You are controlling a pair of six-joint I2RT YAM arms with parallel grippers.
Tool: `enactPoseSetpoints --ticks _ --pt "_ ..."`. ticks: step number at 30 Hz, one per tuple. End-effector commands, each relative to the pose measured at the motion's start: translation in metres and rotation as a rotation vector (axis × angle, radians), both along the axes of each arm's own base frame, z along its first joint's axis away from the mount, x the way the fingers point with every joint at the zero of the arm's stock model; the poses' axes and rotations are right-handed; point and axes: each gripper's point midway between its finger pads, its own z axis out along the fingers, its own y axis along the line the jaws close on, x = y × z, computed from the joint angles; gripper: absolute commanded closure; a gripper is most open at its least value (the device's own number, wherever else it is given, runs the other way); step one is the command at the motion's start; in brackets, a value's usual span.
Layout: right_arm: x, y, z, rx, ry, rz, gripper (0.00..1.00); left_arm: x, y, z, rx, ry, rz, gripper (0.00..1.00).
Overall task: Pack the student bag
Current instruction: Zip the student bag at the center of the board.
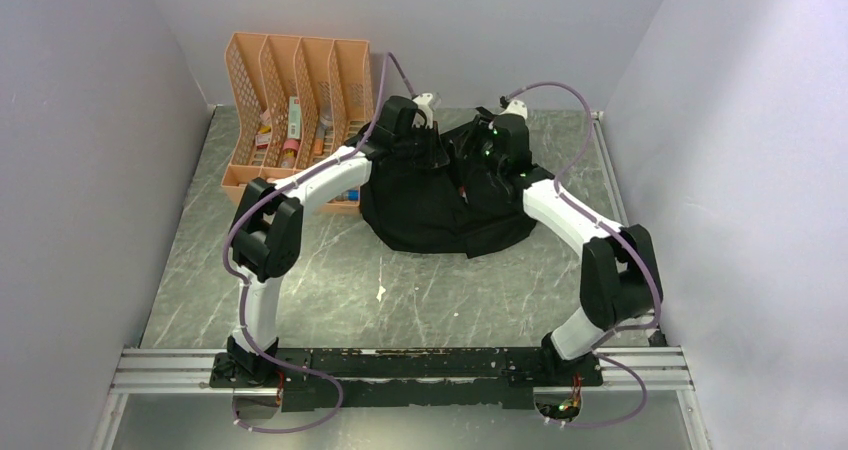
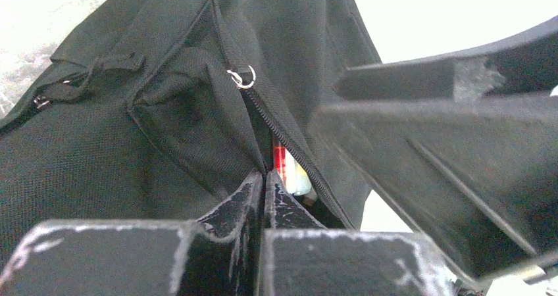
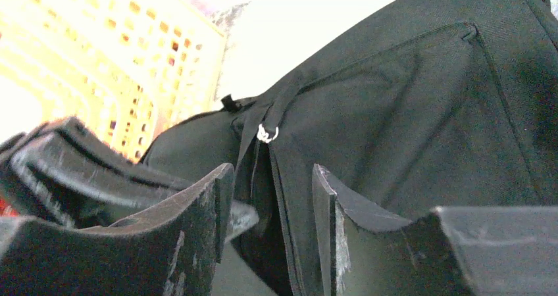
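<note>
One red-white object (image 2: 287, 167) inside student bag (image 2: 164, 112)

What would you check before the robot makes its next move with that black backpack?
1. Left end effector shut on the student bag, on fabric beside the zipper: ok.
2. Right end effector open and holding nothing: ok.
3. Zipper parted enough to show a red-and-white item inside: ok.
4. Orange organiser emptied: not ok, items lie in it.
5. Room left inside the bag: cannot tell.
</note>
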Motion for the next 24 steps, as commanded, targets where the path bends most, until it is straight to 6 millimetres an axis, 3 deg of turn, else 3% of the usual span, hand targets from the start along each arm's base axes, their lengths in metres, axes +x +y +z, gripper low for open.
enactPoseSetpoints --ticks 1,8,17,24 --pt "0.023 -0.002 0.006 0.098 0.027 -0.089 0.50 0.000 -0.001 0.029 -0.048 -0.077 -0.033 0.95" --pt "0.055 0.001 0.001 0.121 0.085 -0.094 0.54 -0.001 -0.005 0.024 -0.060 -0.064 -0.045 0.95" --pt "0.072 0.008 -0.014 0.072 0.145 -0.008 0.61 -0.002 -0.007 0.015 -0.057 -0.052 -0.056 0.95" --pt "0.087 0.013 -0.033 0.003 0.211 0.045 0.61 -0.005 -0.010 0.013 -0.061 -0.046 -0.071 0.95"
